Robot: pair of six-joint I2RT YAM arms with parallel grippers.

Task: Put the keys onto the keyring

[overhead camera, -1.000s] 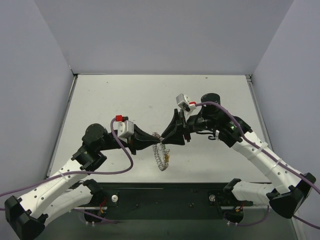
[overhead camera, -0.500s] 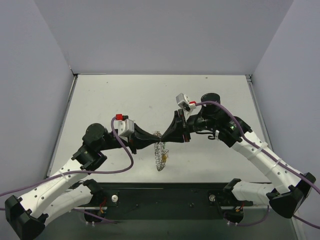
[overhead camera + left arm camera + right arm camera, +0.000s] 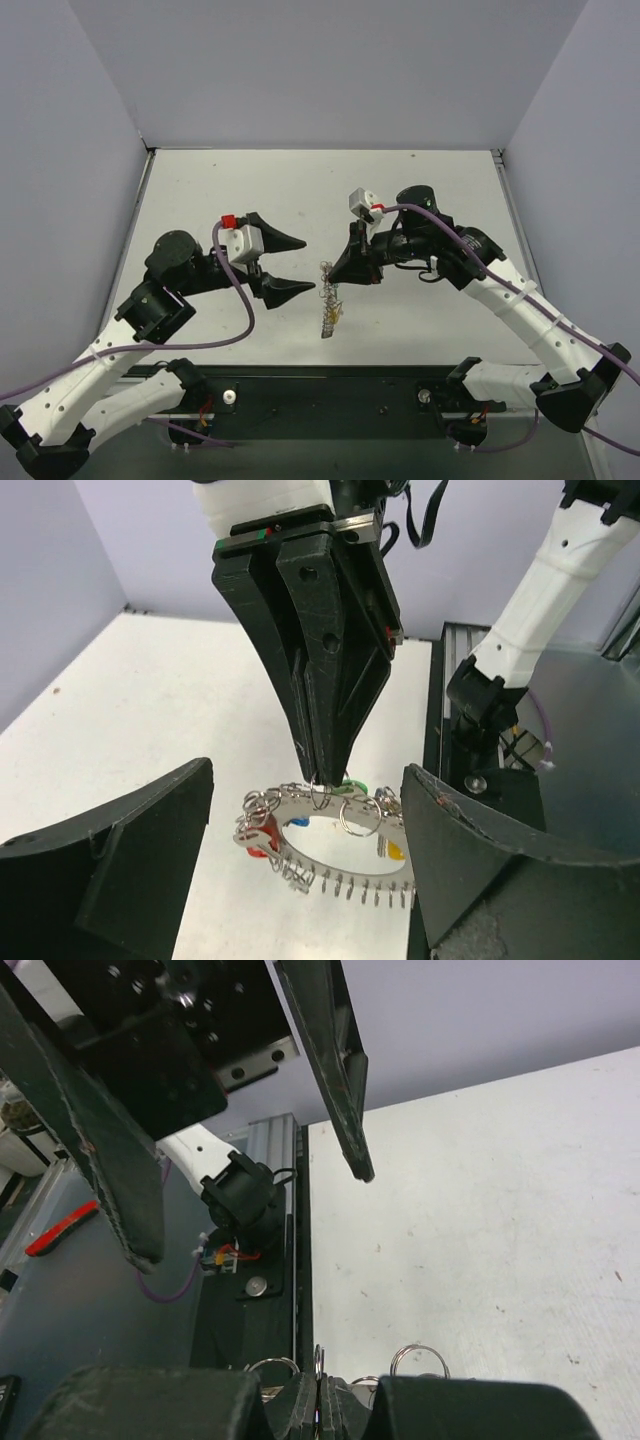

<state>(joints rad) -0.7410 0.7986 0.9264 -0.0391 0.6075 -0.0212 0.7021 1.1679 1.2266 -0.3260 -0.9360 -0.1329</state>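
The keyring (image 3: 328, 300), a flat white ring edged with wire loops, hangs above the table from my right gripper (image 3: 334, 272). That gripper is shut on a small split ring at the keyring's top edge (image 3: 319, 809). Keys with green (image 3: 352, 780), red (image 3: 258, 842), blue (image 3: 298, 823) and yellow (image 3: 394, 851) heads dangle from the keyring. My left gripper (image 3: 300, 265) stands open just left of the keyring, its fingers (image 3: 150, 860) either side of it without touching. In the right wrist view my right gripper (image 3: 318, 1400) pinches the split ring.
The white table (image 3: 230, 190) lies beneath, with grey walls on three sides. The black base rail (image 3: 330, 390) runs along the near edge. The left gripper's open fingers (image 3: 330, 1070) hang in front of the right wrist camera.
My left gripper has opened, let go of the keyring and drawn back to the left. The keyring now hangs from the right gripper alone, which stays shut.
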